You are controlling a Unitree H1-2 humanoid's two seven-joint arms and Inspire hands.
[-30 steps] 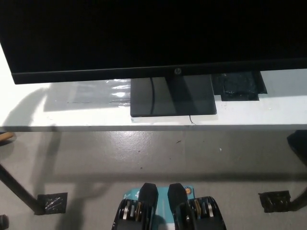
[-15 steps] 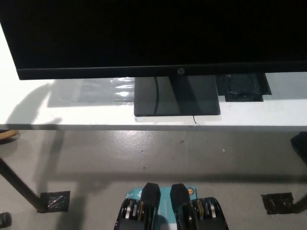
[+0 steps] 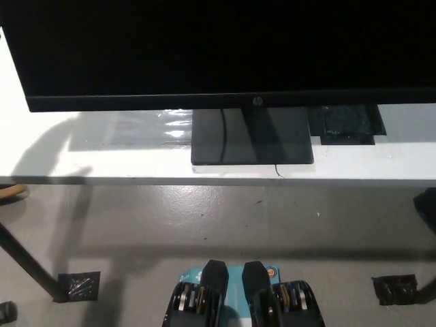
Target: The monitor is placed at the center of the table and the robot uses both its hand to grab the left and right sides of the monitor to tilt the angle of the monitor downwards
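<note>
A black monitor (image 3: 218,48) with a dark screen fills the top of the head view. Its lower bezel runs across the picture with a small logo near the middle. The flat black stand base (image 3: 252,136) rests on the white table (image 3: 136,163), just behind the front edge. Neither of my hands shows in this view.
A black tape patch (image 3: 346,125) lies on the table right of the base, and clear film (image 3: 146,127) to its left. Below the table edge is grey floor with a table leg (image 3: 27,269) and tape patches (image 3: 78,286) at the lower left and lower right (image 3: 394,289).
The whole picture has shifted slightly right and down, so the camera has moved. The monitor has moved a little, but the table has not visibly moved.
</note>
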